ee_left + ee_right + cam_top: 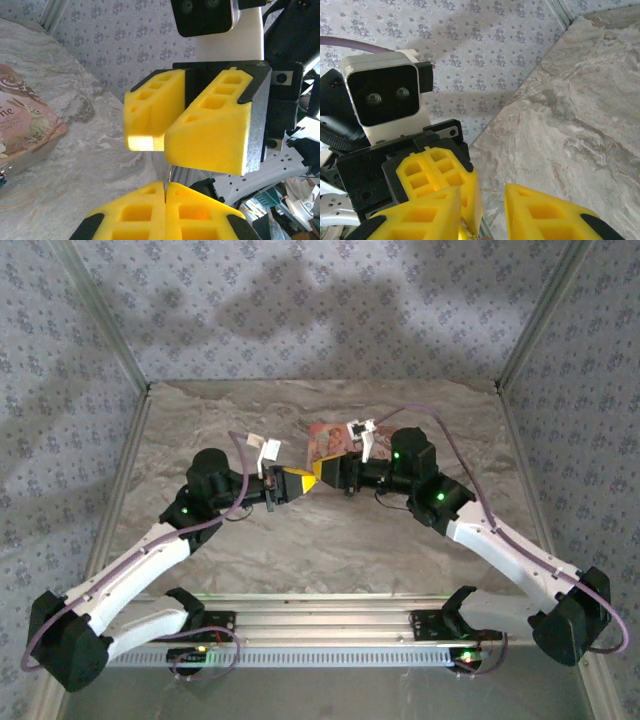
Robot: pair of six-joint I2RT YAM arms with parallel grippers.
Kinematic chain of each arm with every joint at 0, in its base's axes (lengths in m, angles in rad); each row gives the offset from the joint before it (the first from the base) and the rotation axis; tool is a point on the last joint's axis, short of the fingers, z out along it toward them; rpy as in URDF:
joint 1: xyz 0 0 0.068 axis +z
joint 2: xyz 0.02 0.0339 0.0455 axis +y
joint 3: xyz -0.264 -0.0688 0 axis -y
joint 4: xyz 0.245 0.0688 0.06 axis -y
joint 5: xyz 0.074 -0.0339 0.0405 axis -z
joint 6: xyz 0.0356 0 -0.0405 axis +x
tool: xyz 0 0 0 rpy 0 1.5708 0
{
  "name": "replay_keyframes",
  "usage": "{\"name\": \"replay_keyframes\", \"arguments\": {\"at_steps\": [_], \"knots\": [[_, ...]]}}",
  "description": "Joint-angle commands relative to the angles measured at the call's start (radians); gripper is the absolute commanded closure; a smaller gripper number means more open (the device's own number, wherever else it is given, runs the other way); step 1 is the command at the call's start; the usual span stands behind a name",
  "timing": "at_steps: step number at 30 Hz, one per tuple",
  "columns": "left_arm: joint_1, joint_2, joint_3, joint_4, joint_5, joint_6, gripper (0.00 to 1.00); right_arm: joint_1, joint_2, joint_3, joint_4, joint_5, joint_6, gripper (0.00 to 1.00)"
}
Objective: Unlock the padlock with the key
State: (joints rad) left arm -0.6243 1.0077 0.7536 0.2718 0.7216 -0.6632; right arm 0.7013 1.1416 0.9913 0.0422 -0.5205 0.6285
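Meeting nose to nose over the middle of the marbled table, the two arms have their yellow tips almost together. There is bare surface toward the near rail and out to both sides. Patterned walls on metal posts close in the left, right and far edges. The tight spot is behind the right arm: the pink box lies flat there toward the far wall, just behind the right wrist.

The left gripper has its fingers pressed together, pinching a thin metal sliver, the key by the look of it, which stands up out of the seam. The right gripper is spread, with a clear gap between its fingers. The sliver's tip reaches up to that gap; whether it touches foam, I cannot tell.

From the left wrist, the box lid shows a rabbit picture and the tail of a cursive word, cropped by the frame and not readable whole. A glint of metal sits at the box's front edge, cut off by the border; whether that is the padlock, I cannot tell.
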Motion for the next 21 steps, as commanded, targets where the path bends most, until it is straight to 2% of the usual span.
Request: {"name": "replay_keyframes", "arguments": {"at_steps": [1, 3, 8, 10, 13, 14, 16, 18, 21], "knots": [[-0.006, -0.02, 0.016, 0.064, 0.021, -0.032, 1.0, 0.009, 0.005, -0.006, 0.049, -0.015, 0.025, 0.78], [-0.006, -0.022, 0.016, 0.061, 0.015, -0.032, 1.0, 0.008, 0.007, -0.01, 0.066, -0.019, 0.03, 0.98], [-0.005, -0.014, 0.018, 0.049, 0.019, -0.041, 1.0, 0.009, 0.015, -0.011, 0.097, -0.041, 0.03, 1.0], [-0.005, -0.012, 0.038, -0.02, 0.014, -0.013, 1.0, 0.007, 0.018, 0.012, 0.052, -0.053, 0.008, 1.0], [0.001, -0.02, 0.086, -0.201, -0.031, 0.075, 0.63, 0.001, 0.037, 0.126, -0.178, -0.069, -0.174, 1.0], [0.013, -0.026, 0.096, -0.245, -0.042, 0.091, 0.55, -0.001, 0.05, 0.181, -0.284, -0.069, -0.251, 1.0], [0.045, -0.033, 0.102, -0.274, -0.03, 0.099, 0.49, -0.007, 0.089, 0.304, -0.48, -0.075, -0.389, 1.0], [0.078, -0.032, 0.102, -0.27, 0.011, 0.104, 0.47, -0.014, 0.133, 0.391, -0.629, -0.106, -0.462, 1.0], [0.088, -0.016, 0.101, -0.234, 0.082, 0.142, 0.47, -0.027, 0.183, 0.461, -0.75, -0.172, -0.559, 1.0]]}}
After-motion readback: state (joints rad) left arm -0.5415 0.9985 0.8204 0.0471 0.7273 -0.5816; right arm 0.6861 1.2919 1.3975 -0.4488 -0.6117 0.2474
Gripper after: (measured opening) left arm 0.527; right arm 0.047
